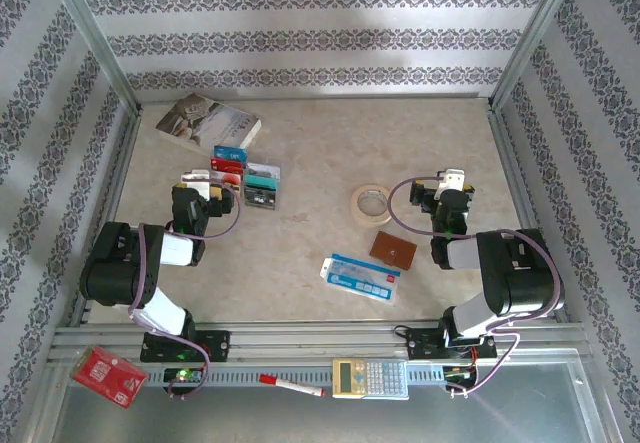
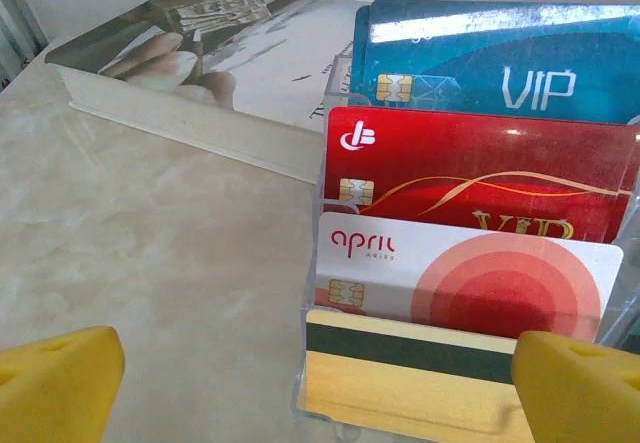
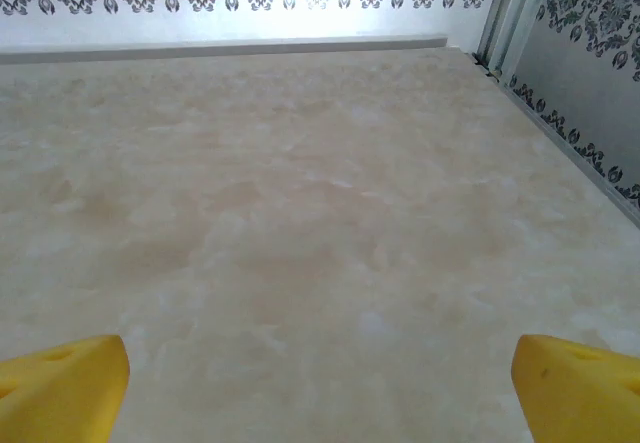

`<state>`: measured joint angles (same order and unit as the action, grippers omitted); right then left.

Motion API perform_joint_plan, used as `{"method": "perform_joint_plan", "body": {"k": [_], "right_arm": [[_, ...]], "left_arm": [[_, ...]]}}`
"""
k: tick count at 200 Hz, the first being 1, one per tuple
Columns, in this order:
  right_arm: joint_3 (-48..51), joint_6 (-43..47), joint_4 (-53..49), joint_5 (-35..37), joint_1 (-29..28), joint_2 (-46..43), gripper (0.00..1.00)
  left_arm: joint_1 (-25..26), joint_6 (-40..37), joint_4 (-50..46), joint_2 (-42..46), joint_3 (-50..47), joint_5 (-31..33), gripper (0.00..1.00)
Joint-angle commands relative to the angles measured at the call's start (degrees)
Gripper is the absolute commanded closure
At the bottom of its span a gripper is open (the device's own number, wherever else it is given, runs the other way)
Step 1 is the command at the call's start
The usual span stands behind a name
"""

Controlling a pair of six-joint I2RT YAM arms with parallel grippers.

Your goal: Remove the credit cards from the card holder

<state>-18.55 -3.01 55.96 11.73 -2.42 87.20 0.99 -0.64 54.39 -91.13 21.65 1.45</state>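
Marbled beige tabletop (image 3: 300, 213) — your left gripper (image 2: 318, 388) is hovering released by the clear-sleeved plastic card holder (image 2: 308, 363) full of colourful credit cards (image 2: 480, 173); your right gripper (image 3: 320, 388) is gaping empty.

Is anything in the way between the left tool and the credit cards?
Nothing visible is. The open left tool points straight at the credit cards in the card holder; the book lies beyond them.
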Motion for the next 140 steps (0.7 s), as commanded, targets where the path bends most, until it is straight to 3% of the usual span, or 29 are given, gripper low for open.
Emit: {"method": "perform_joint_plan", "body": {"k": [1,140], "right_arm": [[-0.83,0.1,0.81,0.58,-0.49,0.61,0.02],[-0.83,-0.07,0.64,0.23,-0.31,0.69,0.02]], "left_arm": [[-0.66,0.29,0.19,-0.1,0.46,-0.93,0.0],[-0.75,0.68,0.01,-0.17,0.54,-0.49,0.0]]}}
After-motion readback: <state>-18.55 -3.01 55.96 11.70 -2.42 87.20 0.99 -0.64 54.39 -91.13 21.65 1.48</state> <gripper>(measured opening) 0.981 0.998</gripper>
